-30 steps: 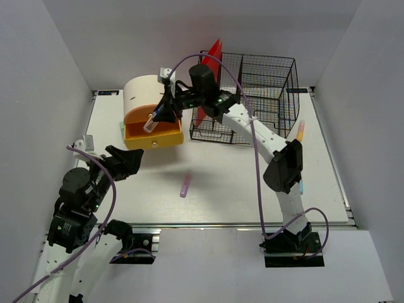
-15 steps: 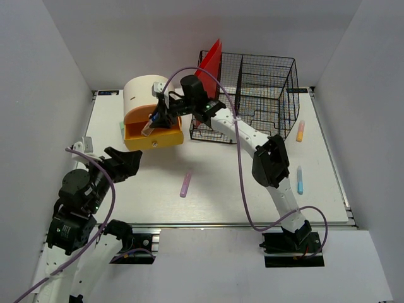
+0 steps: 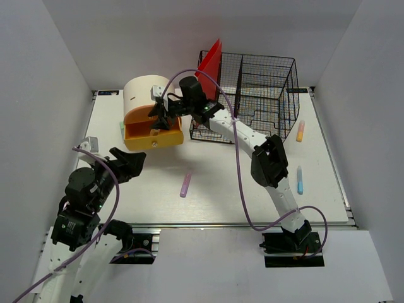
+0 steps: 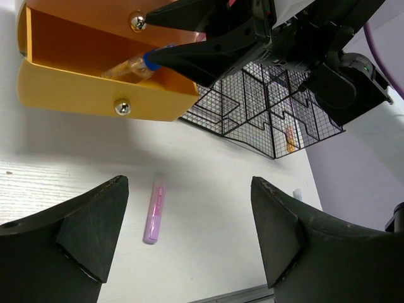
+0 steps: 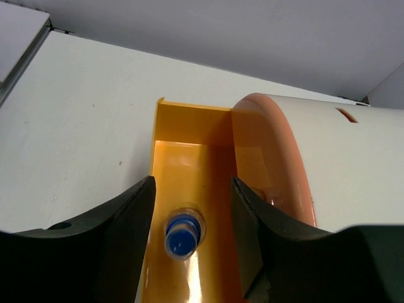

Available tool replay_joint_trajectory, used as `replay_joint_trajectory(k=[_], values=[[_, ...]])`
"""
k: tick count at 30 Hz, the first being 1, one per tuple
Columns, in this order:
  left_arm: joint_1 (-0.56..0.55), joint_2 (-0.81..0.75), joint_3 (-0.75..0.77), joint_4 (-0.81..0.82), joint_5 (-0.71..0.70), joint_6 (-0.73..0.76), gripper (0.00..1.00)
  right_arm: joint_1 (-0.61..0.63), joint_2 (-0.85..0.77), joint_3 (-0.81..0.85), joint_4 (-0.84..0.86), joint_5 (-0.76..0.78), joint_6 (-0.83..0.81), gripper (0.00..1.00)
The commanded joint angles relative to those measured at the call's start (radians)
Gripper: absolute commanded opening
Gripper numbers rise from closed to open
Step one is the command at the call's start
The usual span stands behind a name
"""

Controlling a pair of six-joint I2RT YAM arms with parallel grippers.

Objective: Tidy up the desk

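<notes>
Step in hand, judged: stowing blue-capped tube (image 5: 183, 235) in open orange drawer (image 3: 154, 140).

- Right gripper (image 5: 191, 181): over drawer, jaws parted, gap either side of tube. Tube lies in drawer, not gripped.
- Left gripper (image 4: 188, 183): near side of drawer, spread wide, empty.
- Desk (image 3: 221, 196): under drawer, spreading from it toward arm bases and rightward.
- Loose on desk: pink tube (image 3: 185, 185) in front of drawer; orange tube (image 3: 300, 130) and light-blue tube (image 3: 299, 180) well right of drawer.

Next, judged: lift right gripper straight out without snagging tube. Then fetch pink tube, which needs a low pinch across its width.
</notes>
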Motion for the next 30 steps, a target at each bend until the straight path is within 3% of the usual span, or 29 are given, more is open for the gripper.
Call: replay_joint_trajectory(k=[1, 5, 10, 13, 14, 17, 19, 22, 27, 30], values=[[0.004, 0.012, 0.002, 0.030, 0.022, -0.009, 0.88, -0.001, -0.033, -0.015, 0.037, 0.002, -0.029, 0.57], [0.004, 0.024, 0.016, 0.028, 0.033, -0.004, 0.88, -0.004, -0.056, -0.041, 0.024, 0.005, -0.042, 0.58], [0.004, 0.045, 0.022, 0.030, 0.055, 0.002, 0.88, -0.017, -0.117, -0.047, 0.000, 0.007, -0.031, 0.53], [0.004, 0.071, 0.002, 0.045, 0.065, 0.007, 0.87, -0.046, -0.195, -0.071, -0.003, 0.008, 0.009, 0.41], [0.004, 0.077, -0.006, 0.055, 0.106, 0.005, 0.86, -0.049, -0.216, -0.078, -0.019, 0.013, 0.036, 0.24], [0.004, 0.104, -0.038, 0.095, 0.150, 0.007, 0.83, -0.080, -0.342, -0.134, -0.037, 0.046, 0.099, 0.00], [0.004, 0.117, -0.044, 0.117, 0.164, 0.008, 0.81, -0.104, -0.384, -0.188, -0.066, 0.085, 0.098, 0.00], [0.004, 0.131, -0.056, 0.151, 0.164, 0.017, 0.71, -0.132, -0.457, -0.283, -0.131, 0.109, 0.113, 0.00], [-0.005, 0.267, -0.038, 0.143, 0.133, 0.048, 0.17, -0.176, -0.662, -0.499, -0.261, -0.039, 0.132, 0.00], [-0.005, 0.320, -0.046, 0.146, 0.084, 0.054, 0.14, -0.195, -0.791, -0.640, -0.232, -0.012, 0.181, 0.00]])
